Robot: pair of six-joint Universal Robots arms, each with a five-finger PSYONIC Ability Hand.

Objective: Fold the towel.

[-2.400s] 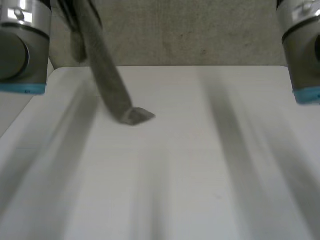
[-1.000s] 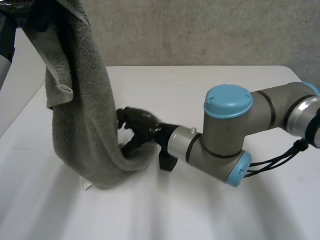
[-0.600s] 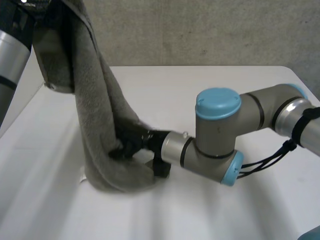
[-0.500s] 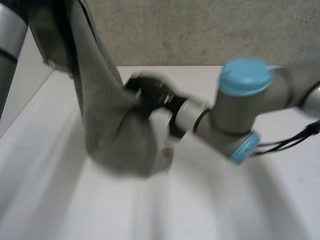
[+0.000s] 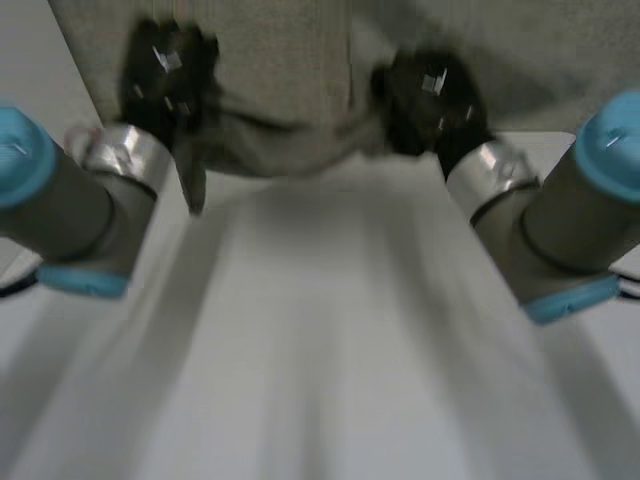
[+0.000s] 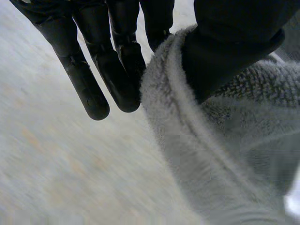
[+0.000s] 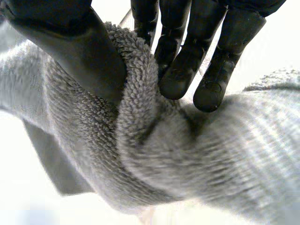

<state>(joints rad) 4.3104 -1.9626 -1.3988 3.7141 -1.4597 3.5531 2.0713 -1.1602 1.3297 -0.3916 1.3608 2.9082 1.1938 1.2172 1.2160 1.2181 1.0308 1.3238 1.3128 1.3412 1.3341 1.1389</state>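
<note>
Up high with the grey towel, stretched between the two hands over the far part of the white surface. Over at the left hand: pinching a rolled hem of the cloth between thumb and near-straight fingers, the outer fingers clear of the fabric. Across to the right hand: clamping a thick bunched fold between thumb and fingertips (a fat roll of it, squeezed tight in the gap). Up close, looped nubbly terry pile, soft and deep, with a smoother hemmed band along the edge. Below the right hand, a flat flap of cloth hanging loose. Glossy black fingers, slim and rounded at the tips.
</note>
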